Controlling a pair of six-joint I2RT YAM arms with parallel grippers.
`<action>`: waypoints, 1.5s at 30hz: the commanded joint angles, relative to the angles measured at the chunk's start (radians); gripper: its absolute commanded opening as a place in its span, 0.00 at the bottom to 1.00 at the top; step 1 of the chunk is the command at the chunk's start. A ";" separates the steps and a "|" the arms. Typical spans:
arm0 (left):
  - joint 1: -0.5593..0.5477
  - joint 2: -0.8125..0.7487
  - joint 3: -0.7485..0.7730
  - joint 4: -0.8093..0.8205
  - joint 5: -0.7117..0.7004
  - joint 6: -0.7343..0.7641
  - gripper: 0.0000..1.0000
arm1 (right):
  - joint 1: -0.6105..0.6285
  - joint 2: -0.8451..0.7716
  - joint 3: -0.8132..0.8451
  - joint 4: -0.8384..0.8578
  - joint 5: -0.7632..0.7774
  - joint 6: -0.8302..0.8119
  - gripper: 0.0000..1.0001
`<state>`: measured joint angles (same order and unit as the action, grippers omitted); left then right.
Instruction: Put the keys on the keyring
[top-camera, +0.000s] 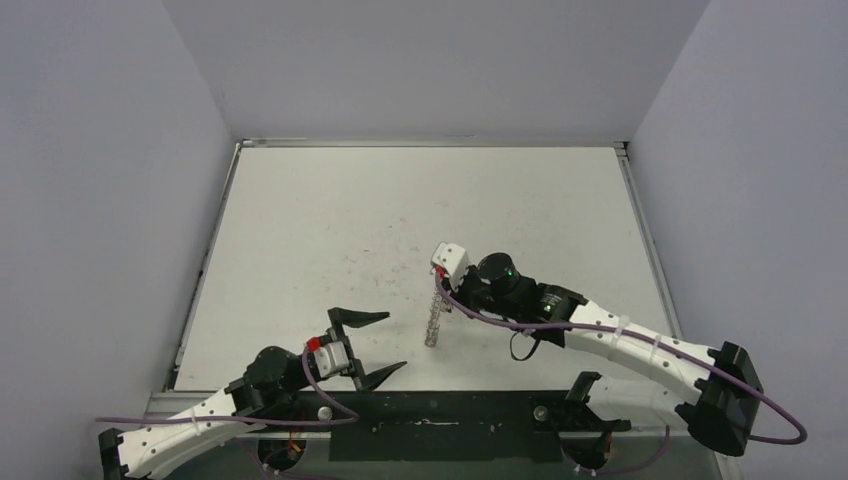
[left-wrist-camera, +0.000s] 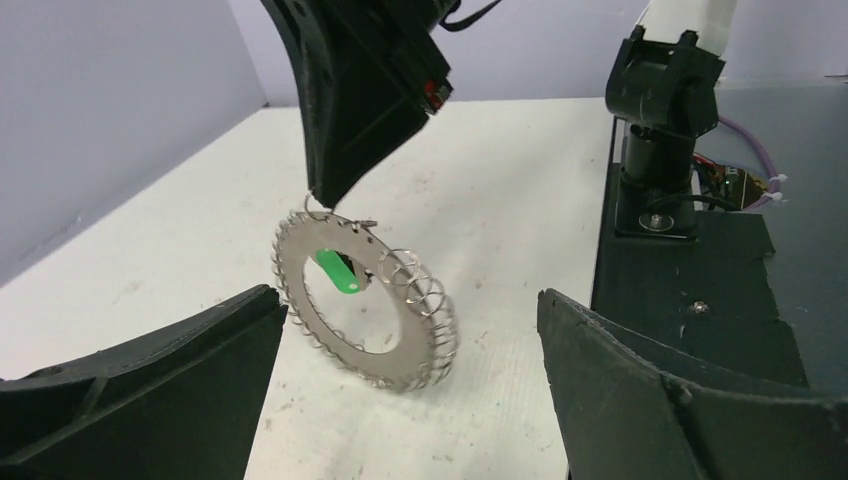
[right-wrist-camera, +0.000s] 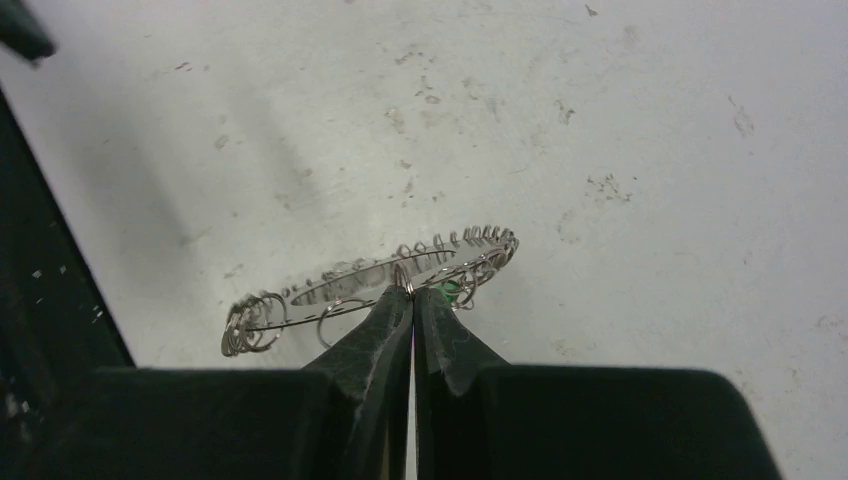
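Silvery keyring (left-wrist-camera: 372, 305), upright, rim pinched by closed right end effector (right-wrist-camera: 412, 292); keys (left-wrist-camera: 338, 272) seemingly hung already; left end effector (top-camera: 394, 342) agape, empty.

The keyring (left-wrist-camera: 292, 275), a wide flat silvery ring fringed with small wire loops, is hanging upright over the near middle of the table (top-camera: 300, 230), its top rim pinched by the right end effector (right-wrist-camera: 412, 292). The keys (left-wrist-camera: 338, 272) are showing only as a green tag through its central hole.
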<state>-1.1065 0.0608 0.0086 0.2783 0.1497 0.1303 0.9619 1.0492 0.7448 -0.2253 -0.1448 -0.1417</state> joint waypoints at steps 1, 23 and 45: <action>-0.003 0.029 0.054 -0.048 -0.149 -0.097 0.97 | -0.099 0.178 0.126 0.027 0.046 0.074 0.00; 0.303 0.611 0.264 -0.153 -0.303 -0.297 0.97 | -0.558 0.497 0.251 0.255 -0.164 0.268 0.76; 1.068 0.995 0.239 0.305 -0.234 -0.206 0.97 | -0.849 0.090 -0.356 0.631 0.314 0.189 1.00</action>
<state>-0.0532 0.9607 0.2886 0.2821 -0.0700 -0.1425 0.1120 1.0958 0.4370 0.1764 0.0956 0.0605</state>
